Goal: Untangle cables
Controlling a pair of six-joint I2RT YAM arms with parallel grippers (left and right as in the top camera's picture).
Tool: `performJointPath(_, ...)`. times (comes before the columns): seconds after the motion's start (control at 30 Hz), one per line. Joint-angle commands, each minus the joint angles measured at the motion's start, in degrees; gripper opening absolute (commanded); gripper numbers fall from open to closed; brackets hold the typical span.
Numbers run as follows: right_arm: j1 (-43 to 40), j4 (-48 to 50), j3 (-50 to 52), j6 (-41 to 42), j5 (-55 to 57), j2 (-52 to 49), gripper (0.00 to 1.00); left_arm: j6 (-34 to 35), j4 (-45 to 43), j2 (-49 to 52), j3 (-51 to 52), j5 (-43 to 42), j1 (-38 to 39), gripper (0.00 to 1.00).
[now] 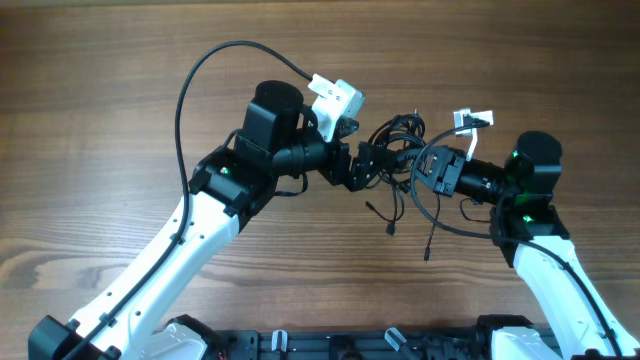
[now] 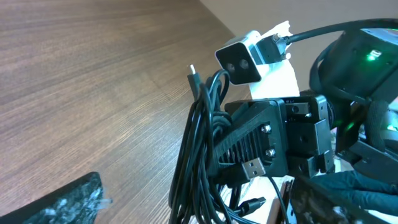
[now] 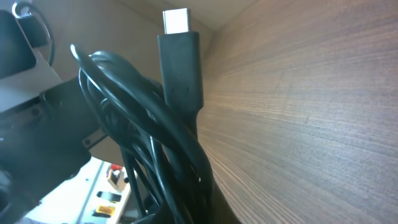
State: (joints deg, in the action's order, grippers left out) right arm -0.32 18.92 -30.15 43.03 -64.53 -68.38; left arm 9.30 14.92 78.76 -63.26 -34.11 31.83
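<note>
Cables, thin black rubbery cords knotted into one bundle, are filling the right wrist view. We are reading them as pinched in the right gripper, whose jaws are sitting closed on the strands. A black-sleeved plug with a silver tip is sticking up right against that lens. From this we are judging that the grip is lying just under one cable end, a good anchor for drawing that cord out.

From the left wrist view we are looking at the same bundle draping down the front of the right claw, with a flat silver rectangular plug poking out beside it. The left gripper is standing wide and holding nothing. One rough dark finger pad is showing at the bottom left corner and the other at the bottom right, with the cords between them. We are taking this as the left claw getting ready to grip the bundle while the right one is steadying the knot.

Farther out, overhead, the bundle is sitting between the two claws over the middle of the brown wood-grain table. Two loose tails with small plug ends are trailing toward the robot's base.
</note>
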Motion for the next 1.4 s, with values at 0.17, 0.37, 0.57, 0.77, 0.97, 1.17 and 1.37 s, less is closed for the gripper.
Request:
performJointPath(0.17,-0.04,0.39,-0.15,4.61,-2.01,-0.42,0.04,0.57,1.70,4.28,-0.50,-1.01,0.48,0.85)
performJointPath(0.37,-0.04,0.39,-0.15,4.98,-1.92,-0.42,0.04,0.57,-1.03,8.22,-0.50,-0.96,3.23,0.59)
performJointPath(0.57,-0.04,0.37,-0.15,1.07,0.76,-0.42,0.11,0.57,-1.68,8.79,-0.50,-0.68,2.54,0.27)
performJointPath(0.77,-0.07,0.39,-0.15,-7.61,8.94,-0.42,0.80,1.68,-1.86,8.79,-0.50,-0.74,-1.75,0.08)
performJointPath(0.97,-0.09,-1.53,-0.15,-15.85,9.88,-0.42,0.98,1.70,-2.43,8.79,-0.50,-0.76,-2.60,0.04)
performJointPath(1.17,-0.09,-9.31,-0.15,-33.62,12.20,-1.66,0.83,1.64,-4.46,8.76,-0.50,-7.50,-2.80,0.04)
performJointPath(1.37,-0.09,-9.38,-0.15,-38.32,12.20,-5.07,0.31,1.66,-4.33,8.76,-0.50,-10.67,-3.96,0.04)
